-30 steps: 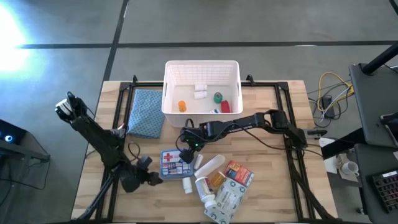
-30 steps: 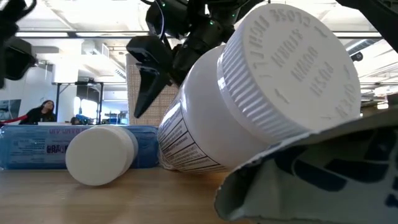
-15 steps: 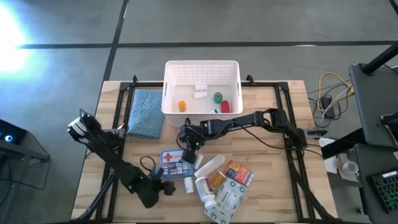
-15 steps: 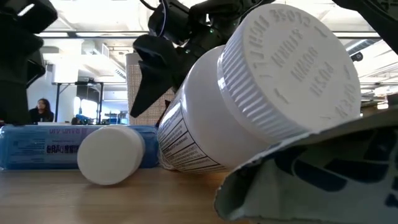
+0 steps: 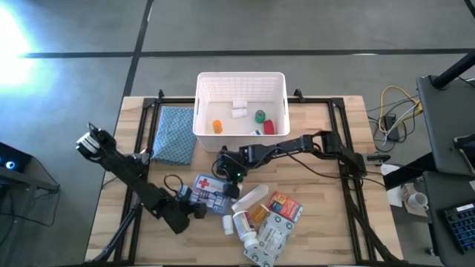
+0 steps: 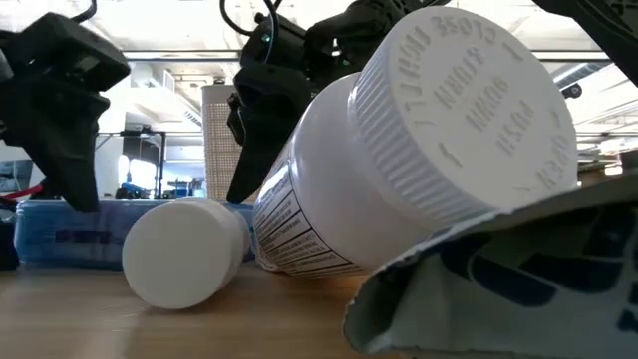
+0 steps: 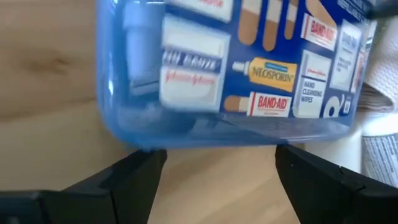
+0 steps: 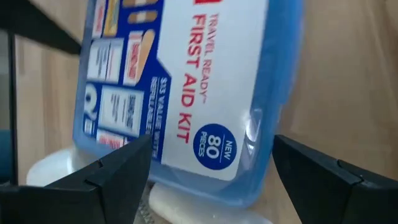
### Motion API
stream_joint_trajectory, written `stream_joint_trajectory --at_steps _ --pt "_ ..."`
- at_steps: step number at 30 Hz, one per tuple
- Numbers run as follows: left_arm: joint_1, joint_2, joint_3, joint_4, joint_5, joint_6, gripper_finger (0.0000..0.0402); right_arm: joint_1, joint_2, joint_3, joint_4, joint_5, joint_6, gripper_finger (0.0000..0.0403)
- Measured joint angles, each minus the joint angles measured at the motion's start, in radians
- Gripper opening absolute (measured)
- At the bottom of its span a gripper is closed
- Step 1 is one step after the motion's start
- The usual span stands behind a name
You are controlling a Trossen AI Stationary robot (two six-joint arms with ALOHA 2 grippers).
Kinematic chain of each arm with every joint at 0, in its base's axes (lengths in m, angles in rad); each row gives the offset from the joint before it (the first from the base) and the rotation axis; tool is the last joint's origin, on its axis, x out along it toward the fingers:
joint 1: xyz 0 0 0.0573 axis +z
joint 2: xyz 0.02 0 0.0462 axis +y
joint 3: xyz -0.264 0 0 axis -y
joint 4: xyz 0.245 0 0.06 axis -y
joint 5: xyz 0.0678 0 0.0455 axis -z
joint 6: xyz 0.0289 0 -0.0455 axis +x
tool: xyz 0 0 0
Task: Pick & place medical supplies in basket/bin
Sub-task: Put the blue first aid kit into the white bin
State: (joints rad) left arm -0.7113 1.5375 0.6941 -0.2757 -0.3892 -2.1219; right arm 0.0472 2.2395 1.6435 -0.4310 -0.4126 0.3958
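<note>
High view: first-aid box [image 5: 209, 193] lies on table [image 5: 334, 222] w/ left gripper [image 5: 194, 211] and right gripper [image 5: 231, 176] at opposite ends; white bin [image 5: 241, 83] beyond.
Low view: pill bottle [image 6: 399, 150] fills foreground.
Left wrist: fingers spread wide, box just ahead (not clamped).
Right wrist: fingers likewise apart around box.

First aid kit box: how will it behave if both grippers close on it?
The first aid kit looks like a stiff, glossy plastic case, so probably rigid but slippery. It lies flat, unlikely to roll. Left gripper and right gripper are both open near it.
</note>
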Motion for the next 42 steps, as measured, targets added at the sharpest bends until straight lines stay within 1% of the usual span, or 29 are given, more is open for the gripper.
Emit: stream_joint_trajectory --at_steps 2,5,8,10,12,15,18,21,23,26,29,33,39,42 --pt "0.001 -0.032 -0.029 -0.002 0.005 0.000 0.0292 0.004 0.000 0.009 -0.002 -0.014 -0.001 0.0316" --pt "0.001 -0.086 -0.071 -0.022 0.023 0.002 0.0292 0.005 0.002 0.016 0.020 -0.069 0.000 0.0316" --pt "0.000 -0.151 -0.115 -0.033 0.040 0.022 0.0292 0.005 0.003 0.028 0.030 -0.091 0.004 0.0316" --pt "0.000 -0.197 -0.141 -0.066 0.050 0.024 0.0292 0.007 0.003 0.028 0.037 -0.107 0.008 0.0315" --pt "0.000 -0.243 -0.165 -0.110 0.052 0.019 0.0292 0.009 0.003 0.028 0.041 -0.147 0.010 0.0315" --pt "0.001 -0.312 -0.194 -0.199 0.017 0.009 0.0292 0.018 0.003 0.022 0.070 -0.191 0.028 0.0315" --pt "0.003 -0.372 -0.197 -0.244 -0.014 0.007 0.0292 0.023 0.002 0.022 0.086 -0.151 0.102 0.0315" --pt "0.000 -0.414 -0.195 -0.254 -0.038 0.012 0.0292 0.014 0.002 0.021 0.083 -0.048 0.255 0.0315" --pt "0.000 -0.427 -0.185 -0.235 -0.062 0.018 0.0292 0.010 0.002 0.020 0.078 -0.001 0.354 0.0315" --pt "0.000 -0.424 -0.177 -0.233 -0.066 0.059 0.0292 0.012 0.002 0.020 0.075 0.012 0.433 0.0315" --pt "0.000 -0.412 -0.175 -0.237 -0.058 0.068 0.0292 0.022 0.002 0.020 0.072 -0.005 0.439 0.0315" --pt "0.000 -0.408 -0.184 -0.246 0.001 0.070 0.0292 0.025 0.000 0.021 0.070 -0.014 0.439 0.0315" --pt "-0.006 -0.409 -0.169 -0.330 0.069 0.085 0.0292 0.024 -0.003 0.023 0.019 -0.006 0.431 0.0315" --pt "-0.007 -0.412 -0.168 -0.345 0.087 0.051 0.0292 0.024 -0.003 0.023 0.019 -0.005 0.431 0.0315"
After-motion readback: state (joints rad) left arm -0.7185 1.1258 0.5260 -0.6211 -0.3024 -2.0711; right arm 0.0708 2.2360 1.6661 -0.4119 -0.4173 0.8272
